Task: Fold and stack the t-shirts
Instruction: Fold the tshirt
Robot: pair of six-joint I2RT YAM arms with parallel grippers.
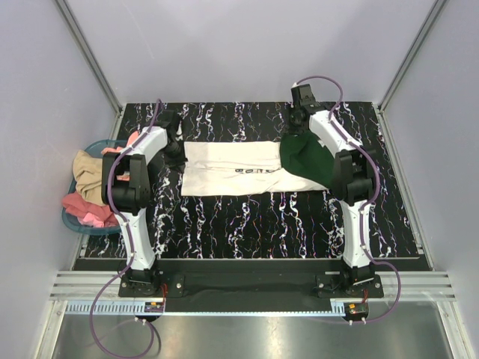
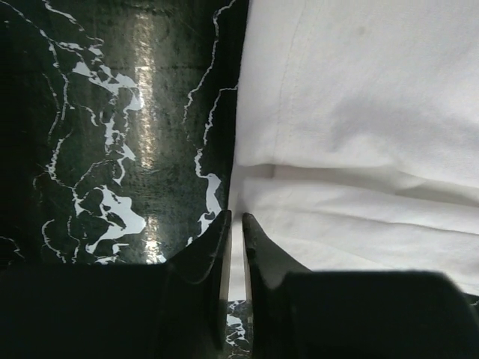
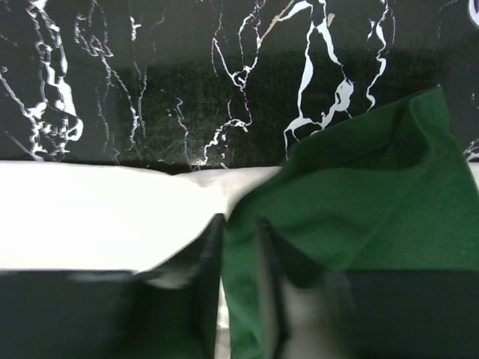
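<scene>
Cream shirt [image 1: 232,166] lies flat mid-frame in top view, folded into a wide strip on the black marbled table [image 1: 247,224], dark lettering [image 1: 251,170] near its middle. Green shirt [image 1: 307,161] sits at the strip's right end, overlapping it, bunched and peaking up toward the right arm's wrist. Left gripper [image 2: 233,218] is at the strip's left edge, low over the table; the fingers stand only a thin slit apart, white cloth shows in the slit, and I can't tell if it is pinched or loose. In the left wrist view a fold line crosses the cream cloth, with bare table on the left half. Right gripper [image 3: 239,222] is at the green shirt's upper left corner; green cloth fills the gap between its fingers, which stand slightly parted, and I can't tell grasp from release. In the right wrist view the cream strip runs off left of the fingers and the green cloth rises to the right. The right forearm covers part of the green shirt in top view. At the left edge a teal basket [image 1: 69,221] holds tan cloth [image 1: 90,176] and pink cloth [image 1: 86,209], partly over the table, well apart from the shirts.
</scene>
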